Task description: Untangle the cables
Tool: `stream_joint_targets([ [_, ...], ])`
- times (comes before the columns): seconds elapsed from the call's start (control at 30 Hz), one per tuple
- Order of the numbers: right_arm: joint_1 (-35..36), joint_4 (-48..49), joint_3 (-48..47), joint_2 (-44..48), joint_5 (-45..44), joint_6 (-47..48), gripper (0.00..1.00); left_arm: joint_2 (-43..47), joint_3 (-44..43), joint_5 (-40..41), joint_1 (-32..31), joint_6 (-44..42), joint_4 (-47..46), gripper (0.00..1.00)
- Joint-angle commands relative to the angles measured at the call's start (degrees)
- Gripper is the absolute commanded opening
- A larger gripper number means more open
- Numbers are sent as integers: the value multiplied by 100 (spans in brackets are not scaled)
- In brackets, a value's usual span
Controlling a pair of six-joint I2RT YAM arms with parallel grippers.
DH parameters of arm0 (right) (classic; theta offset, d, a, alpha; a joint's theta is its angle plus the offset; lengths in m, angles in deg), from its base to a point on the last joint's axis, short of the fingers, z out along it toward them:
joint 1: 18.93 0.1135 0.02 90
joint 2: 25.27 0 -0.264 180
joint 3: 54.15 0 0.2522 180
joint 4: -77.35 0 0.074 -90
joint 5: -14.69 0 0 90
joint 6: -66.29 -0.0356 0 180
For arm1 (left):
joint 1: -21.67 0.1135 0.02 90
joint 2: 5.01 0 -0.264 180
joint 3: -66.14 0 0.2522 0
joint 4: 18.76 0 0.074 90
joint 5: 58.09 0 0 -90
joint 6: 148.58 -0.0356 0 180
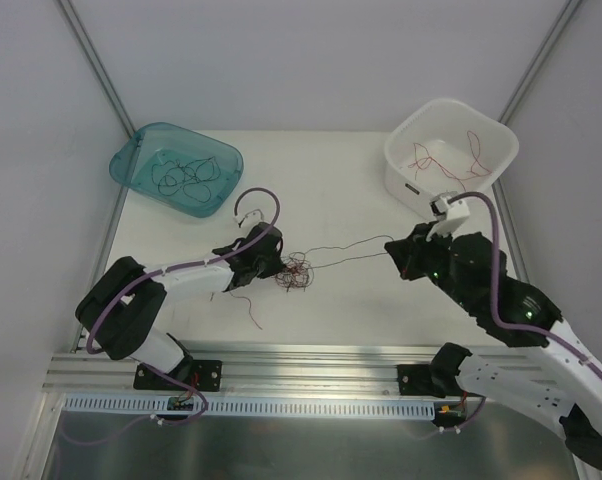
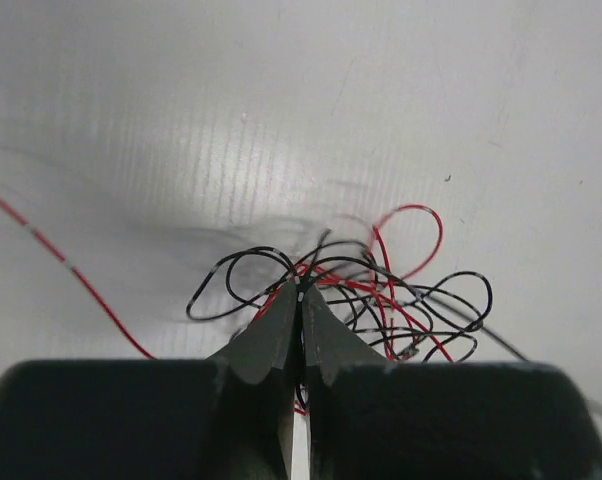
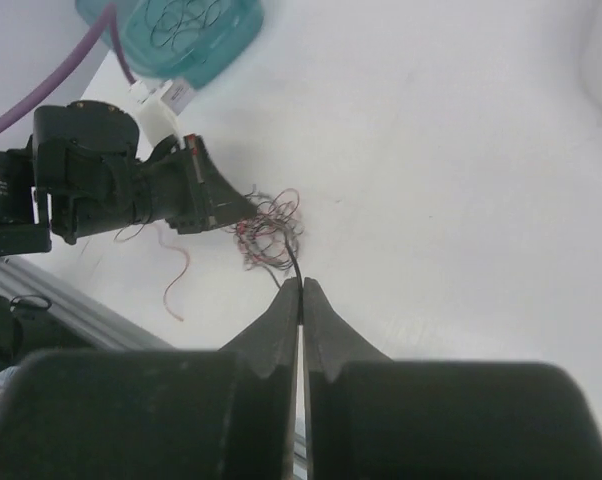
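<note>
At mid-frame in the top view, your left gripper [image 2: 301,295] clamps the edge of the cables [image 1: 299,273] while the right gripper [image 3: 301,288] pinches one black strand [image 1: 349,250]. Pull apart too hard and that strand may slip free or cinch the rest tighter.

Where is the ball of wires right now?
In the top view the ball of wires lies mid-table, pinched at the left tool's tips; a black strand runs from it to the right tool.

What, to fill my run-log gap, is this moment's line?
left pincer: shut on tangle | right pincer: shut on black strand | strand: runs from tangle
</note>
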Motion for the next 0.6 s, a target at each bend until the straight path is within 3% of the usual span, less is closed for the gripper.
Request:
stream_joint_targets([
  [0.0,3,-693,-464,532,-1031,325,1,6,-82,312,211,-173,276,0],
  [0.23,-5,-1493,-859,1095,-1806,458,1,226,-108,373,572,-463,424,2],
  [0.57,3,-2206,-1817,1526,-1930,501,1,139,-169,504,1126,-805,689,6],
])
